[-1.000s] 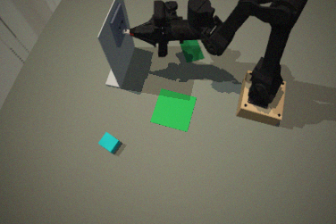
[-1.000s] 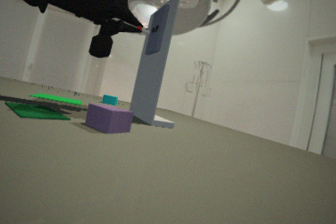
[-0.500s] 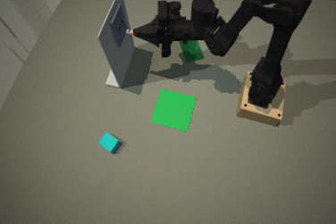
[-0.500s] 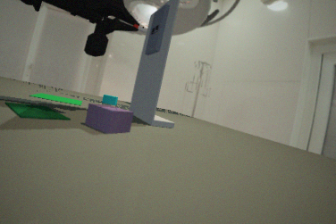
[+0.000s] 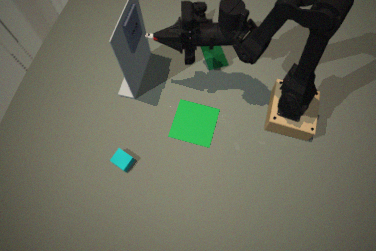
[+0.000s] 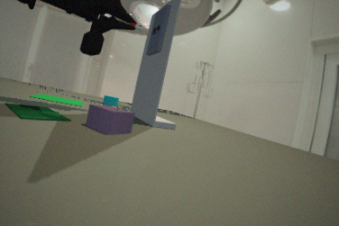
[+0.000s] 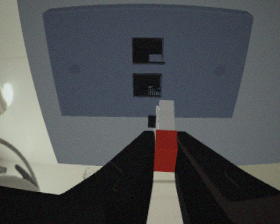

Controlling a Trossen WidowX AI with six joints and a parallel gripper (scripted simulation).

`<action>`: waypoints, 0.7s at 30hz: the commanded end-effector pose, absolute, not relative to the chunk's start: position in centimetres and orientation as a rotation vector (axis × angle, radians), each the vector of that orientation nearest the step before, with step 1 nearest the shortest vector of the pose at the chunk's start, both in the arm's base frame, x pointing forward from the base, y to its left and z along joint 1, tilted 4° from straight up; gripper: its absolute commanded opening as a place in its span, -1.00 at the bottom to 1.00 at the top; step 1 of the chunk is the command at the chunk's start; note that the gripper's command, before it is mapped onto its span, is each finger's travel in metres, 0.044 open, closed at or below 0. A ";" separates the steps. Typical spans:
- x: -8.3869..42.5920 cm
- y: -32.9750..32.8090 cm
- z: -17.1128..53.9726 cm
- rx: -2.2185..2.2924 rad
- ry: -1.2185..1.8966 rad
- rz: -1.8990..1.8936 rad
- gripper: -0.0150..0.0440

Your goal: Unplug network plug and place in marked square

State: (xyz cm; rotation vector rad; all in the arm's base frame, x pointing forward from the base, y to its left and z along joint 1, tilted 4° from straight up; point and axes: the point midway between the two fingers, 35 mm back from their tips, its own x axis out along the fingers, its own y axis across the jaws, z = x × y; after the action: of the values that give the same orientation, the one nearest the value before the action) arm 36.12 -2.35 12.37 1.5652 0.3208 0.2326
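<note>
Plug [image 5: 148, 37] [image 6: 138, 26] [image 7: 166, 117] and socket stand apart, with the plug held in the air in front of the upright panel [image 5: 131, 61] [image 6: 157, 68] [image 7: 31, 60], high above the table [image 5: 165, 204] [image 6: 203, 184]. The plug has a narrow, pale front piece, a bright red section behind it and a pale length running back between the fingers. A thin pale strip shows along one side of its front; whether that is the tab is too small to tell.

The pincer [image 5: 155, 37] [image 6: 133, 25] [image 7: 163, 141] is nearly closed, its two black fingers gripping the plug around the red section.

One plug and one panel are in sight. The panel carries one darker blue plate [image 5: 132, 27] [image 6: 159, 32] [image 7: 101, 55] with two square, dark openings, one over the other in the wrist view, and two faint round spots, one near each side. One smaller dark patch shows below the plate.

Two green squares lie on the table: one bright [image 5: 194, 123] [image 6: 56, 100], one darker [image 5: 216, 59] [image 6: 36, 113]. Two blocks rest there too, one cyan [image 5: 121, 159] [image 6: 111, 101] and one purple [image 6: 110, 120].
</note>
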 end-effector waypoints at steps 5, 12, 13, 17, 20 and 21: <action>35.4 -2.4 12.7 1.559 0.317 0.243 -0.49; 35.0 -2.5 12.7 1.559 0.317 0.243 -0.49; 34.9 -2.5 12.7 1.559 0.317 0.243 -0.49; 34.6 -2.6 12.7 1.559 0.317 0.242 -0.49; 34.4 -2.6 12.7 1.559 0.318 0.242 -0.49; 34.3 -2.6 12.7 1.559 0.318 0.242 -0.49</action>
State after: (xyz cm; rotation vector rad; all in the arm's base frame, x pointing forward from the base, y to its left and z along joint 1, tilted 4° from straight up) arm 34.65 -2.64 12.43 1.5687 0.3222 0.2318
